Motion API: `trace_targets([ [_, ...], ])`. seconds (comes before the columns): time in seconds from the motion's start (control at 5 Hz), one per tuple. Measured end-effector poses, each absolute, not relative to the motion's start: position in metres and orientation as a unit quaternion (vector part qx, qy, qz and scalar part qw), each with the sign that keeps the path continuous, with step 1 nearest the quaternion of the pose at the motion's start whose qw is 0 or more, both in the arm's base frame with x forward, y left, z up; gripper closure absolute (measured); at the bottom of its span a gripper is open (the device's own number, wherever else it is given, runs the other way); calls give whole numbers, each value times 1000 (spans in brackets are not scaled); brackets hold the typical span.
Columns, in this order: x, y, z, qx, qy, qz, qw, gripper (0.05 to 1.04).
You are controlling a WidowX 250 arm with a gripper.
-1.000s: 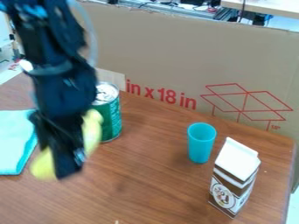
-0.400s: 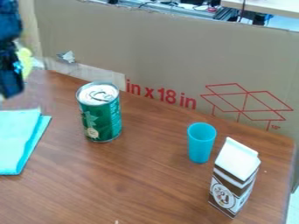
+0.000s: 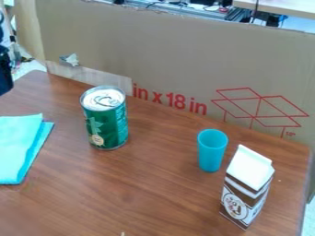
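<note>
- At upper-left edge, black metal-and-plastic gripper (image 3: 5, 73); cannot tell whether apart or together.
- Below, folded pale-turquoise cloth (image 3: 17, 147), flat on brown wooden table (image 3: 154, 198).
- Next, upright green metal can (image 3: 106, 122).
- Farther right, upright blue plastic cup (image 3: 211, 152).
- Just beside, brown-and-white gable-top carton (image 3: 248, 189).

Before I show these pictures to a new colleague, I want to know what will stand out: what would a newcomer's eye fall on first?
Probably the shiny-topped green can, upright left of centre, and the brown-and-white carton standing at lower right, with a blue cup just behind it to the left. Next might come the turquoise cloth at the left edge and the cardboard panel with red markings behind the table.
</note>
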State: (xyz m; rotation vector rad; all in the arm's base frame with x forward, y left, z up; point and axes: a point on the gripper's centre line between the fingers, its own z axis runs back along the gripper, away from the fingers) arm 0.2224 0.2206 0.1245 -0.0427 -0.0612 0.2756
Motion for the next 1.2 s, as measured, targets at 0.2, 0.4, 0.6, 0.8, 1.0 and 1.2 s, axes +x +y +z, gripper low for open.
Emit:
trace_targets([
  [0.2,234,241,108,-16,-35,183,982,471],
  [0.4,247,257,93,-5,-38,215,976,471],
  [0.6,263,268,82,-27,-31,231,972,471],
  [0.8,278,275,77,-36,-35,245,968,471],
  [1.0,297,271,64,-33,-38,264,963,471],
  [1.2,306,269,44,-37,-31,284,957,471],
])
